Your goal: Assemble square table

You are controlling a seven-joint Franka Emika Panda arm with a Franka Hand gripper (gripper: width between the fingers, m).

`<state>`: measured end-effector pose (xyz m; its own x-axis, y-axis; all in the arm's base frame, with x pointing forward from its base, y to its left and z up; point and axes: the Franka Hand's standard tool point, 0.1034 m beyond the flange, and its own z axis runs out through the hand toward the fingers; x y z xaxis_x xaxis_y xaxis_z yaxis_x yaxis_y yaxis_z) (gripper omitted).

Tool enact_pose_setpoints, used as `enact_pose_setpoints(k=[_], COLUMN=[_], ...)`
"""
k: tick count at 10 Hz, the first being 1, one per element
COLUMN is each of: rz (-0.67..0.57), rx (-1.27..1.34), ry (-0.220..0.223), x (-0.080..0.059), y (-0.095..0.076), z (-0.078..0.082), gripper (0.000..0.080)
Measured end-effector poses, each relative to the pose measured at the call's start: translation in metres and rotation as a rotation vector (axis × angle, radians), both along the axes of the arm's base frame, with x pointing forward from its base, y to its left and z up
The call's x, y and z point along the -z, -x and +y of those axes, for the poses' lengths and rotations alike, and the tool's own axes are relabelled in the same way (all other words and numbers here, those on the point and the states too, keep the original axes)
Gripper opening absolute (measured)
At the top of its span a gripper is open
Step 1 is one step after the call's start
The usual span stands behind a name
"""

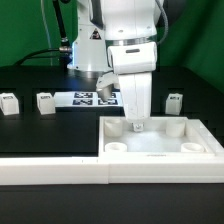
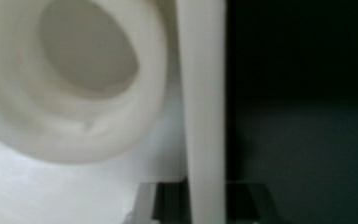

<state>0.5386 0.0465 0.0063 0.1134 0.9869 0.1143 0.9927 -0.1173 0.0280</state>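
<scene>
- The step looks like nudging the square table top with closed tips; push low and slow, and stay between the back corner sockets; don't ride over the rim
- The gripper has its jaws closed on something thin; the tips sit between those sockets, directly beneath the hand; contact is likely but not certain
- Three loose legs lie well apart on either side of the hand

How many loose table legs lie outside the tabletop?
3: one leg at the exterior view's left, another beside it, a third right of the tool. A fourth may be hidden under it.
</scene>
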Motion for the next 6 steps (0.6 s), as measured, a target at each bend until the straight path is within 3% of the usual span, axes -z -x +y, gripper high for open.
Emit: enact_pose_setpoints(k=[1,2,3,4,5,6], rz=[0.001,0.001,0.001,0.001,0.001,0.001], rx=[0.000,0.001,0.001,0.001,0.001,0.001], ry=[0.000,0.000,0.000,0.000,0.000,0.000], x=[0.0002,0.0003,0.0004,0.0004,0.0005,0.0005], y=[0.0002,0.0003,0.0004,0.0005,0.0006,0.0006], z=[-0.0001,-0.0003,-0.0004,-0.0005,-0.0006,-0.0006], gripper=[0.0062,0.0284,0.0284,0.0469,0.0586,0.0586])
